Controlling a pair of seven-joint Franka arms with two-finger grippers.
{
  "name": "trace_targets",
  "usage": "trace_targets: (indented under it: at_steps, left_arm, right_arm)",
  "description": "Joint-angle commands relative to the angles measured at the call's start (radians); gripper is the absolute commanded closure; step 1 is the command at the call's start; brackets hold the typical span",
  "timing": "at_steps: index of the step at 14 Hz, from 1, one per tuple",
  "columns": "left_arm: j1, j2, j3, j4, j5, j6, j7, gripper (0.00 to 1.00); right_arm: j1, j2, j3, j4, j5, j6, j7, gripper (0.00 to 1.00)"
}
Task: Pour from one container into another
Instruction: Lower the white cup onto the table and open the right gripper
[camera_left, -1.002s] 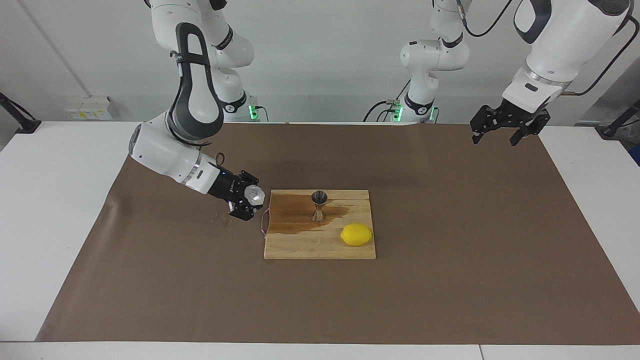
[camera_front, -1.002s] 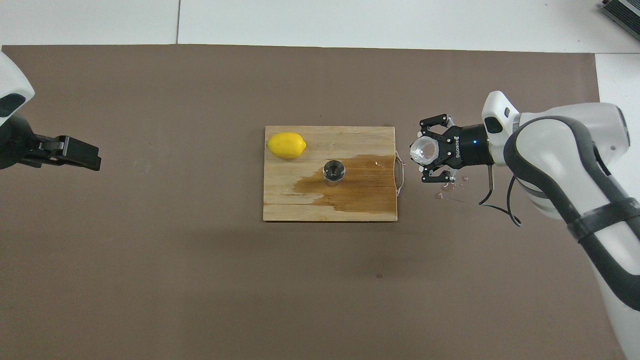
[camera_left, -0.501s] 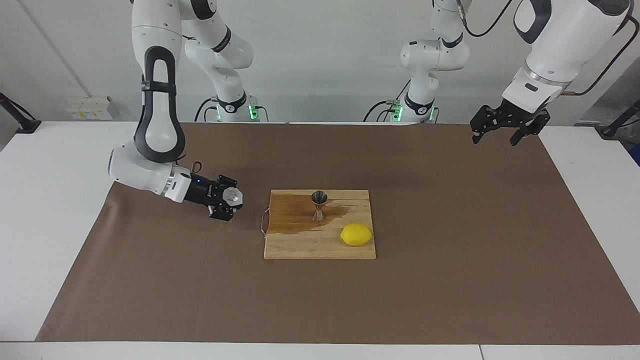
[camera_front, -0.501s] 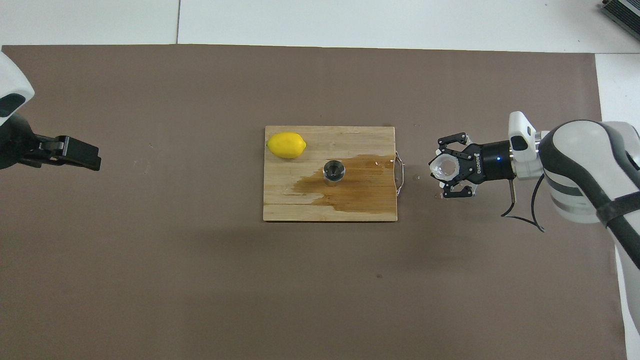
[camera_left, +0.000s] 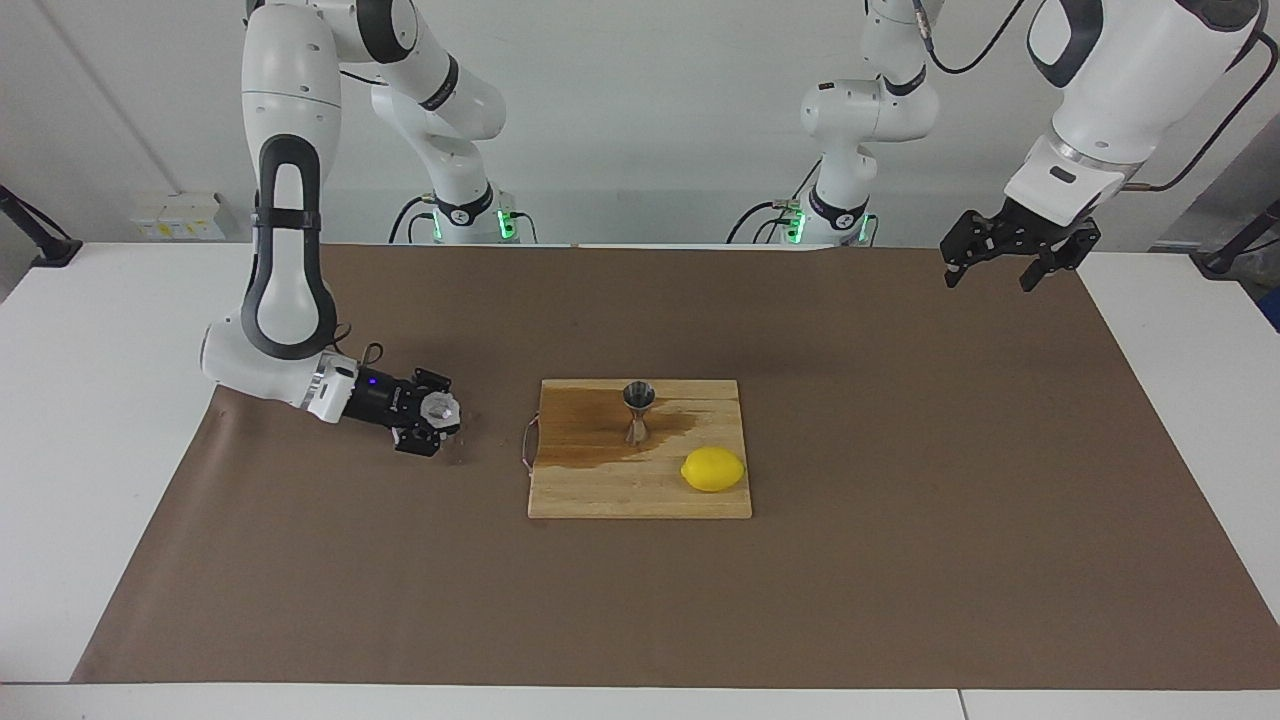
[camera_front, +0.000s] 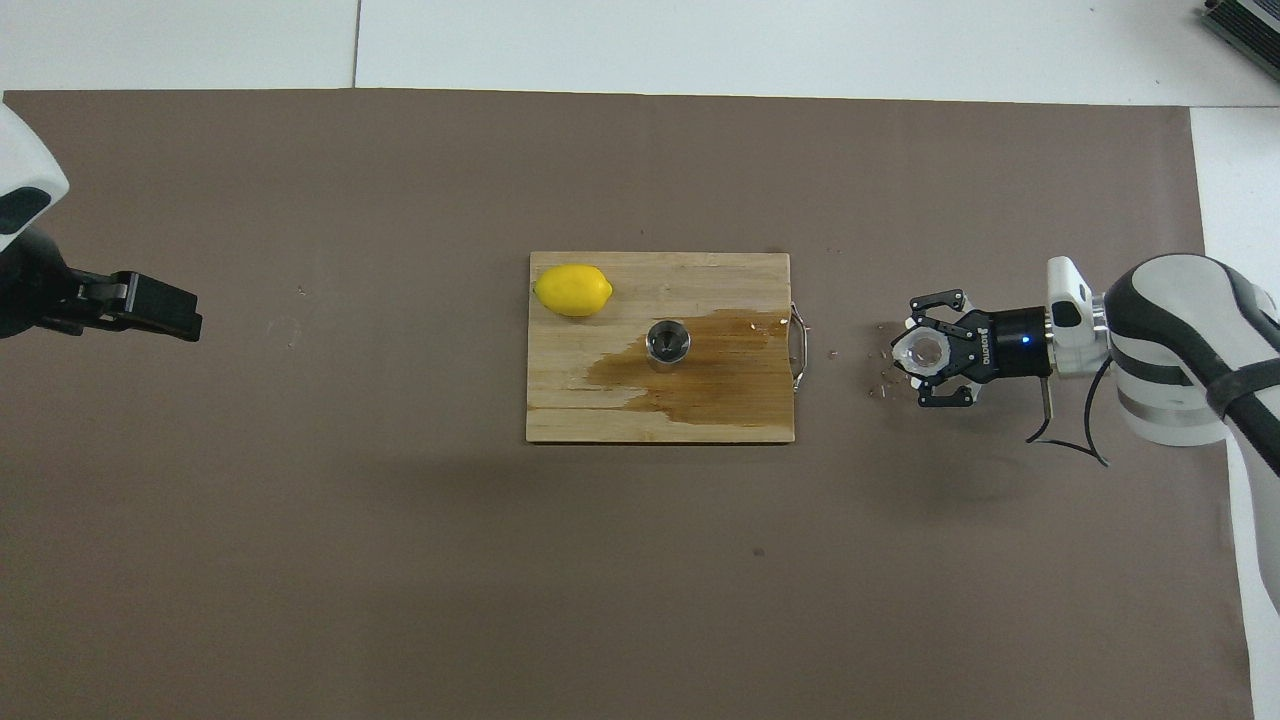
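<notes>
The glass cup (camera_left: 439, 407) sits at the left of centre in the facing view, pinched in my right gripper (camera_left: 431, 412), low over the brown mat (camera_left: 900, 560) and well apart from the cutting board (camera_left: 640, 495); from overhead it shows at centre right, mouth turned toward the camera. I judge it light but brittle and slick: faceted glass, probably wet, so the hold on its sides is the right one, squeezed across the body and not at the rim, and it wants setting down gently. The fingers (camera_front: 950, 398) are pressed in on it from both sides, with the outer links splayed. The steel jigger (camera_left: 638, 410) stands upright in the middle of the frame on the board, a dark wet stain (camera_left: 600, 440) spread round its foot, so I take it that liquid has gone over the wood; the jigger looks narrow-waisted and easy to tip. A lemon (camera_left: 713, 469) lies just beside it, lower right on the board. Small specks dot the mat under the cup. My left gripper (camera_left: 1008, 262) waits at upper right, raised, its fingers spread and holding nothing.
</notes>
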Motion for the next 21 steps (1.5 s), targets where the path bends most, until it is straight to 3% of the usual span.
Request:
trace_targets:
  at_steps: [1, 13, 15, 16, 17, 18, 21]
  left_arm:
    - [-0.004, -0.007, 0.005, -0.009, 0.017, -0.007, -0.001, 0.00]
    - [-0.004, -0.007, 0.005, -0.009, 0.017, -0.007, -0.001, 0.00]
    - [-0.004, -0.007, 0.005, -0.009, 0.017, -0.007, -0.001, 0.00]
    - [-0.004, -0.007, 0.005, -0.009, 0.017, -0.007, -0.001, 0.00]
    - [-0.004, -0.007, 0.005, -0.009, 0.017, -0.007, -0.001, 0.00]
    - [-0.004, -0.008, 0.005, -0.009, 0.017, -0.007, -0.001, 0.00]
    - [-0.004, -0.008, 0.005, -0.009, 0.017, -0.007, -0.001, 0.00]
  right_arm:
    - [-0.024, 0.000, 0.013, -0.017, 0.028, -0.014, -0.043, 0.89]
    - [-0.052, 0.015, 0.013, -0.066, 0.057, -0.023, -0.124, 0.89]
    - [-0.064, 0.014, 0.013, -0.067, 0.057, -0.025, -0.130, 0.86]
    - [-0.066, 0.014, 0.013, -0.067, 0.057, -0.022, -0.138, 0.77]
    - [-0.064, 0.014, 0.013, -0.067, 0.057, -0.016, -0.150, 0.47]
    - [-0.066, 0.014, 0.013, -0.067, 0.057, -0.017, -0.150, 0.28]
    - [-0.064, 0.014, 0.011, -0.067, 0.056, -0.016, -0.166, 0.00]
